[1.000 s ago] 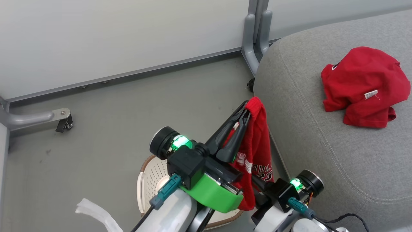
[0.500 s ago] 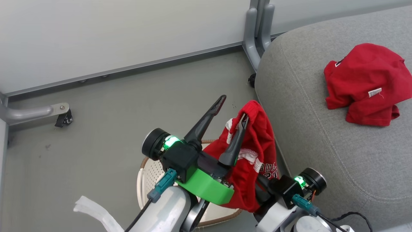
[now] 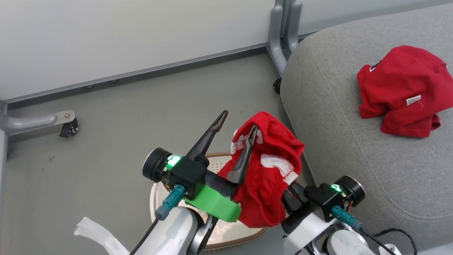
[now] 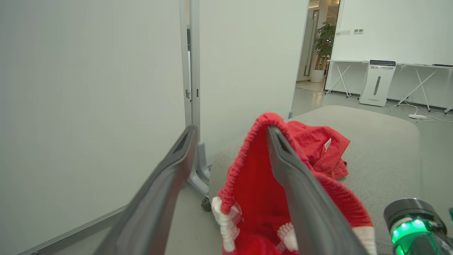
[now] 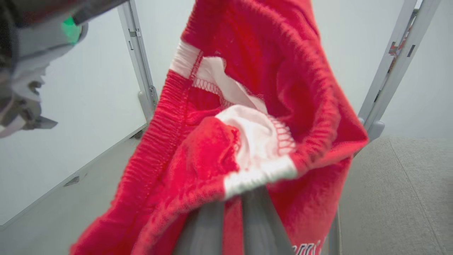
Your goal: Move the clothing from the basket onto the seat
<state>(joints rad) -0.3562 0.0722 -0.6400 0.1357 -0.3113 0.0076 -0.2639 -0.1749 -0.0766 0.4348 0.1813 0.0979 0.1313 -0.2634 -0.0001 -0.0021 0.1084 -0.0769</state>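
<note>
The left pincer (image 3: 240, 119), clamped on the red garment (image 3: 265, 177) a second ago, now stands wide, with the waistband merely hooked over one finger. The right pincer (image 5: 235, 198) is closed on the white-trimmed hem, so it alone grips the cloth, which hangs above the basket (image 3: 216, 163), just left of the seat (image 3: 354, 148). The other red garment (image 3: 400, 90) already lies there. This looks like a handover, leaving the right arm to carry the cloth across.
</note>
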